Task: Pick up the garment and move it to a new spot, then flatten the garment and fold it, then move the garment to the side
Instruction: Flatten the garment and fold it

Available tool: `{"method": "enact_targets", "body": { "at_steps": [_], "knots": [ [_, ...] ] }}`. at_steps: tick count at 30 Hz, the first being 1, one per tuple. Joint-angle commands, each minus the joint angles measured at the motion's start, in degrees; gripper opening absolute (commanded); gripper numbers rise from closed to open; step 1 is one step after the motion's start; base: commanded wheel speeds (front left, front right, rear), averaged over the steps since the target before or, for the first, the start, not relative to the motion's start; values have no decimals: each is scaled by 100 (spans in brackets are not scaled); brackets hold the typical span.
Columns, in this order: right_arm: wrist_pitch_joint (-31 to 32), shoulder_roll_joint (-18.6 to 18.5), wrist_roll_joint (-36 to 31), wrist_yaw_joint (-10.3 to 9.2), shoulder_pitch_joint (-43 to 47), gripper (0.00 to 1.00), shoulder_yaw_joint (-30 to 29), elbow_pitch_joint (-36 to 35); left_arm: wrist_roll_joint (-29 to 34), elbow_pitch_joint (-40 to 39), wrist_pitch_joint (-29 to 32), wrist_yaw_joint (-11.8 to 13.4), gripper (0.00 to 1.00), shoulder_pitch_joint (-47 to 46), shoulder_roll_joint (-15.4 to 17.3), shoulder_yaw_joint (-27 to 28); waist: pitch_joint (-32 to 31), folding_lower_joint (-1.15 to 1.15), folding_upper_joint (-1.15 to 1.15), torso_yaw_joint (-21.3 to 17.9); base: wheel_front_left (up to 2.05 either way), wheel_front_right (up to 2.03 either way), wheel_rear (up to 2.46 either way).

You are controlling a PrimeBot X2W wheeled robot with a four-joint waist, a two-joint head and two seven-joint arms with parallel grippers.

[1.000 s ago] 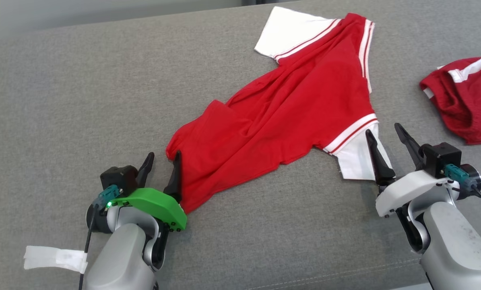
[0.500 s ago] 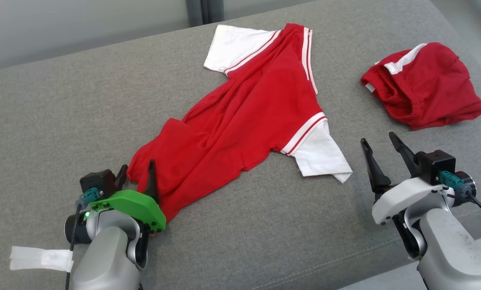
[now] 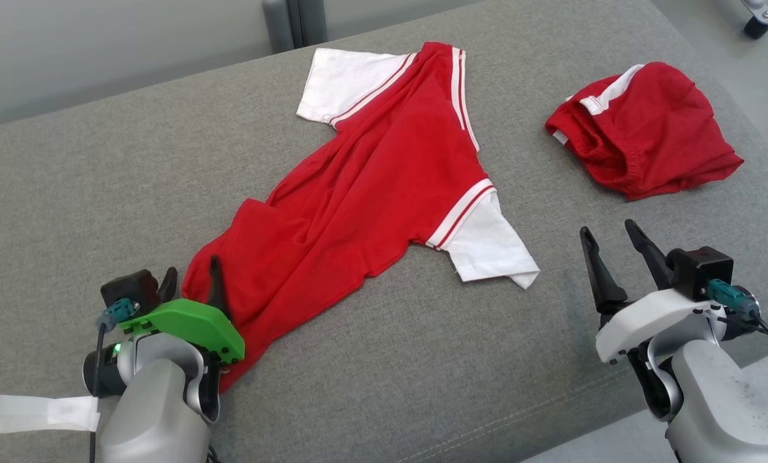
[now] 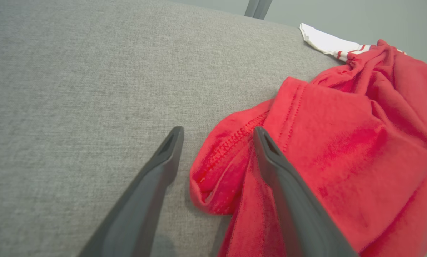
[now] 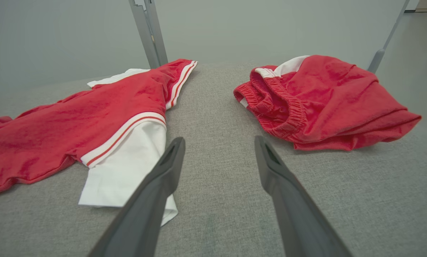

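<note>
1. Since a second ago my head camera has swung, so the whole scene has slid left in that view. The right gripper (image 3: 607, 229) overlapped the near white sleeve (image 3: 493, 247) then. It now stands to the sleeve's right, apart from it.
2. The right gripper's fingers are spread wide with nothing between them. They point over bare grey cushion (image 3: 101, 180), between that sleeve and the red shorts (image 3: 647, 138).
3. The left gripper (image 3: 191, 273) is spread wide too, at the near left hem corner of the red shirt (image 3: 384, 186). In the left wrist view a folded bit of hem lies between the fingers and the right finger lies over red cloth. Nothing is pinched.
4. The shirt lies wrinkled and diagonal across the middle of the cushion, hem near left, far sleeve (image 3: 345, 80) towards the far edge.
5. The shorts lie crumpled at the far right, well apart from the shirt.
</note>
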Motion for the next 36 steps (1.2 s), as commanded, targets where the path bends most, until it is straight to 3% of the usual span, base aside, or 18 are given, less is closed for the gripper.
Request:
{"method": "enact_targets", "body": {
  "at_steps": [1, 7, 9, 10, 11, 12, 20, 25, 36],
  "knots": [
    [-13, 18, 55, -9, 73, 100, -19, -9, 36, 38, -6, 14, 100, -91, 35, 83, -2, 0, 0, 10, 0, 0, 0],
    [-14, 21, 38, -9, 48, 100, -4, -14, 102, 274, -5, -21, 100, -147, 32, 166, 17, 0, 0, 48, 0, 0, 0],
    [-14, 28, 45, -9, 30, 100, 1, -18, 138, 443, -2, -68, 68, -207, 31, 110, 30, 0, 0, 55, 0, 0, 0],
    [-14, 30, 53, -9, 23, 100, 0, -21, 148, 491, -1, -87, 14, -238, 30, 105, 38, 0, 0, 59, 0, 0, 0],
    [-14, 30, 53, -9, 23, 100, 0, -21, 148, 491, -1, -87, 14, -238, 30, 105, 38, 0, 0, 59, 0, 0, 0],
    [-13, 31, 58, -9, 8, 100, 3, -23, 151, 551, -1, -112, 0, -256, 27, 96, 45, 0, 0, 62, 0, 0, 0],
    [-14, 57, 119, -9, 52, 100, -94, 27, 326, 219, -5, -177, 0, -582, 169, 152, 48, 0, 0, 103, 0, 0, 0],
    [-14, 121, 99, -9, 22, 100, -135, -24, 551, -29, -5, -7, 0, -962, 495, 253, 151, 0, 0, 118, 0, 0, 0],
    [-13, 192, 156, -9, -257, 100, -29, -294, 1250, 479, 15, 224, 0, -2803, 1920, -56, 1006, 0, 0, -358, 0, 0, 0]
  ]
}}
